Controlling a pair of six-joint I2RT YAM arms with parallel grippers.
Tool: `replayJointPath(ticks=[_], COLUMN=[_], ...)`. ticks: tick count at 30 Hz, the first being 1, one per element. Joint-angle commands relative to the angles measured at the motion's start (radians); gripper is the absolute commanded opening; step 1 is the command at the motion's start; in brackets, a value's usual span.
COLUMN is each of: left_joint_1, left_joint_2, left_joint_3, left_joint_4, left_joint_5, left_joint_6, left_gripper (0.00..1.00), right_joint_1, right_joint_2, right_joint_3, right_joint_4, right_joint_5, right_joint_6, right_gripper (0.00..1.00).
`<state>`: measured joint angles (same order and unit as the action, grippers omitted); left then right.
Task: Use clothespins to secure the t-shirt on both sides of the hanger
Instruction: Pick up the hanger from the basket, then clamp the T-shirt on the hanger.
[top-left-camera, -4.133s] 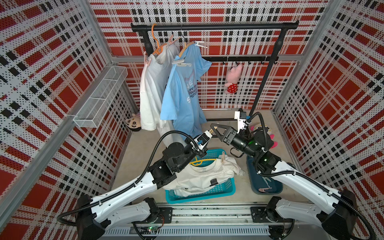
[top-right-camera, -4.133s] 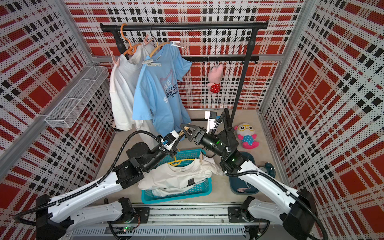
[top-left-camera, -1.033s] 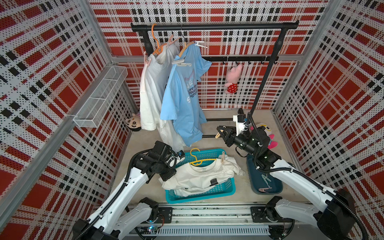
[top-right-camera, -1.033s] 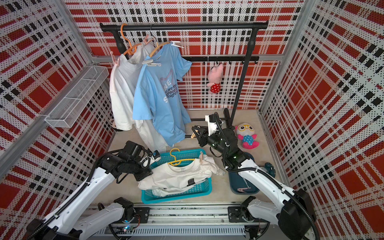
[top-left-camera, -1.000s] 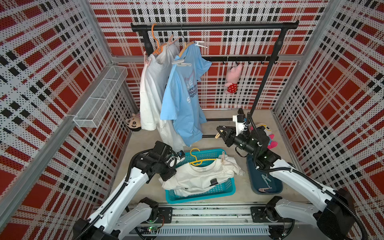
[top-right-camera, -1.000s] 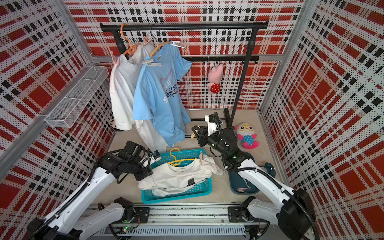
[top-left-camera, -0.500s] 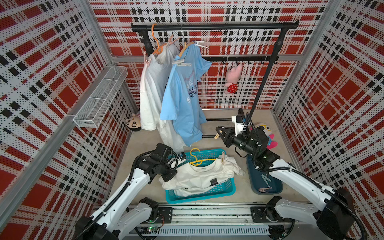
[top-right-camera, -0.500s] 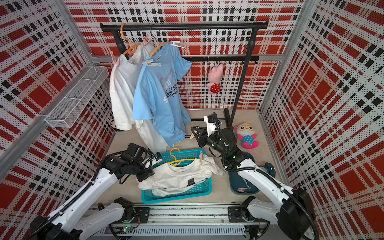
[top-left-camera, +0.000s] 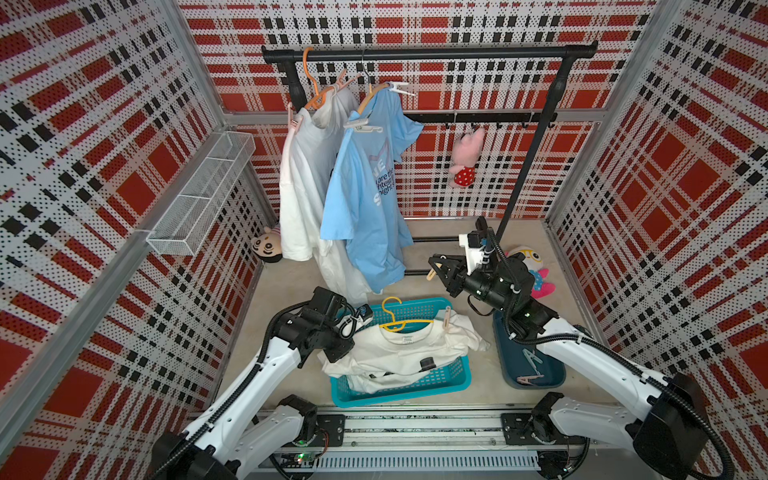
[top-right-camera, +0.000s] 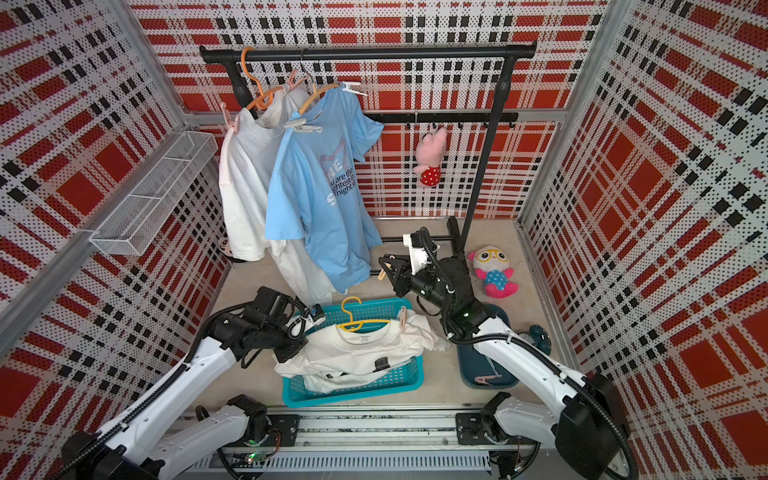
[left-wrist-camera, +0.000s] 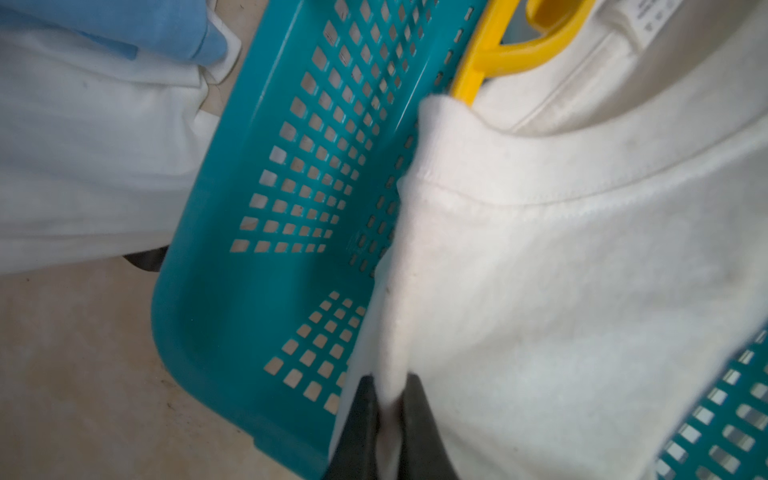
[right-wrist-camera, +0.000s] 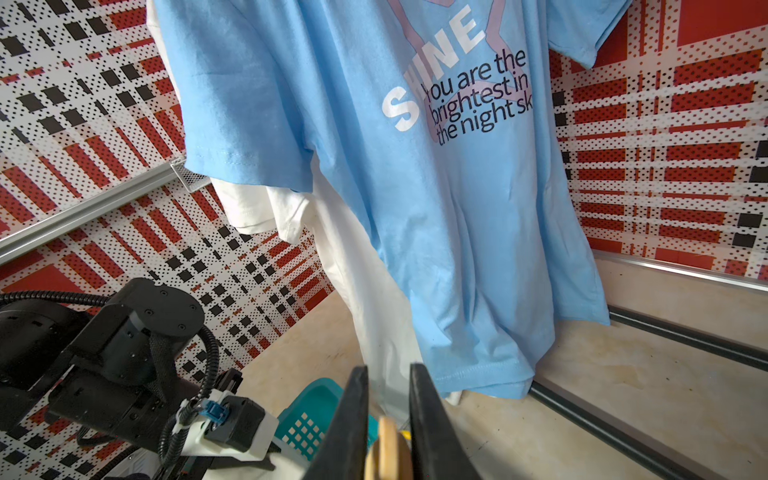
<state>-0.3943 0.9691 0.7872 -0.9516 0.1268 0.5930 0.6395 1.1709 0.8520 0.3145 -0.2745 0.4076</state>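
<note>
T-shirt (left-wrist-camera: 540, 291) edge at the basket (left-wrist-camera: 257, 291) corner: pinched by left gripper (left-wrist-camera: 388, 399), seen only in left wrist view; right gripper (right-wrist-camera: 386, 374) clamps clothespin (right-wrist-camera: 388, 449).

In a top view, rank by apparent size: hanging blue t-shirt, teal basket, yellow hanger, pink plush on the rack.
1. blue t-shirt
2. teal basket
3. yellow hanger and pink plush: these look alike. The hanger is partly covered and their depths differ, so they are left unranked.
</note>
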Motion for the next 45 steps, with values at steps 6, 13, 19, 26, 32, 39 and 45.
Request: replayJointPath(ticks=[6,13,19,26,32,39,45], left_joint_1=[-0.019,-0.137,-0.232,-0.34,-0.36,-0.368,-0.41], left_joint_2=[-0.051,-0.088,-0.08,-0.081,-0.144,-0.126,-0.136], left_joint_3=[0.038,0.119,0.177,0.186,0.131,0.112,0.087], left_joint_4=[0.074,0.246,0.403,0.484,0.662,0.778,0.916], left_joint_5=[-0.11,-0.334,-0.406,-0.422,-0.309,-0.346,-0.403], left_joint_6=[0.061,0.135,0.235,0.449,0.585,0.722,0.849], left_gripper=[0.0,0.0,0.0,0.0,0.0,0.0,0.0], right_joint_1=[0.007,0.006,0.007,0.013,0.045,0.063,0.077], right_joint_2=[0.021,0.083,0.212,0.319,0.384,0.389,0.392], right_joint_3=[0.089,0.289,0.545,0.769,0.896,0.914,0.934], right_joint_4=[-0.049,-0.204,-0.384,-0.583,-0.805,-0.873,-0.87], right_joint_5=[-0.049,-0.136,-0.224,-0.298,-0.296,-0.295,-0.306], right_joint_6=[-0.057,-0.111,-0.098,-0.123,-0.205,-0.26,-0.257], right_gripper=[0.0,0.0,0.0,0.0,0.0,0.0,0.0])
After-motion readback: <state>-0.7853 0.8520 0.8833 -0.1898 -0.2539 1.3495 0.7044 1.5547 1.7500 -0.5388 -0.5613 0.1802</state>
